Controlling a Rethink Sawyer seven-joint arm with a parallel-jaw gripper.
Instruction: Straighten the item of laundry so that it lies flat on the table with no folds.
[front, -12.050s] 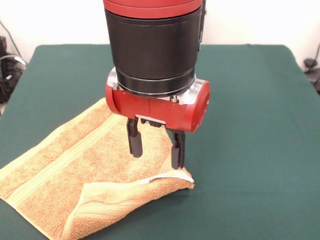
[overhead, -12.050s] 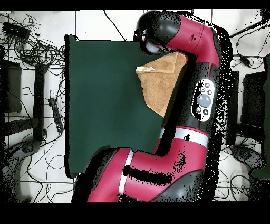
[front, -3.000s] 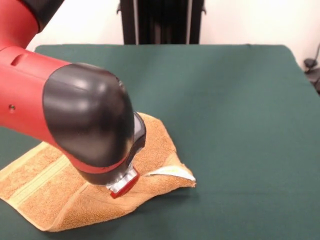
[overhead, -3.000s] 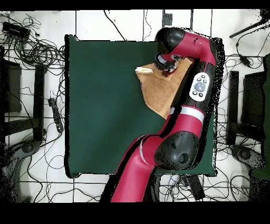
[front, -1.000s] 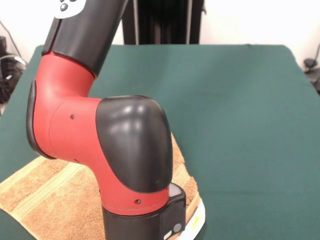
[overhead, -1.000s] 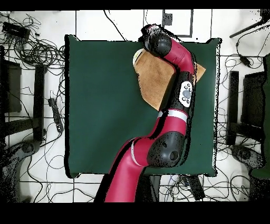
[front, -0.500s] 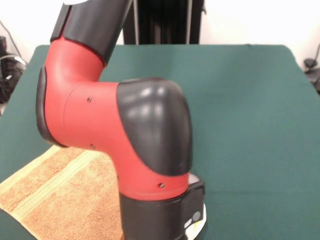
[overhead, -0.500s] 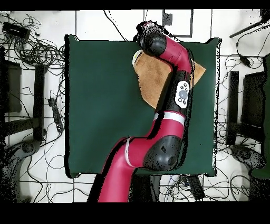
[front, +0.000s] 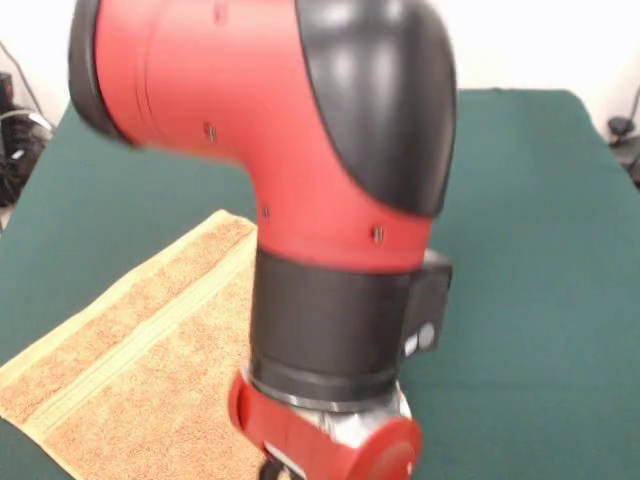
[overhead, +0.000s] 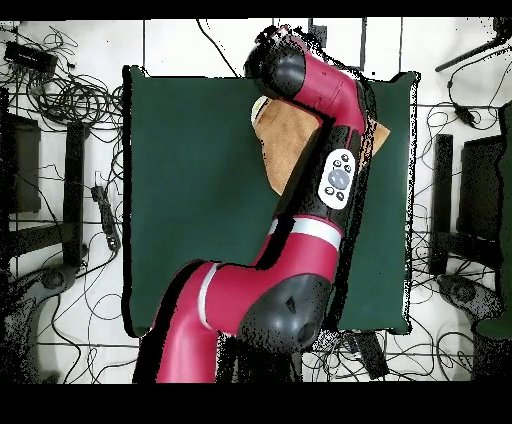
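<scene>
Hovering over the towel (front: 140, 350), which lies by the tabletop (front: 530, 250) edge farthest from my base, my wrist hides my jaws; whether they grip anything, I cannot tell.

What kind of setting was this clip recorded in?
Most likely a robotics lab or test cell. A red and black robot arm reaches over a table covered in plain green cloth, working on a single towel, and loose cables and equipment sprawl across the floor around the table.
</scene>
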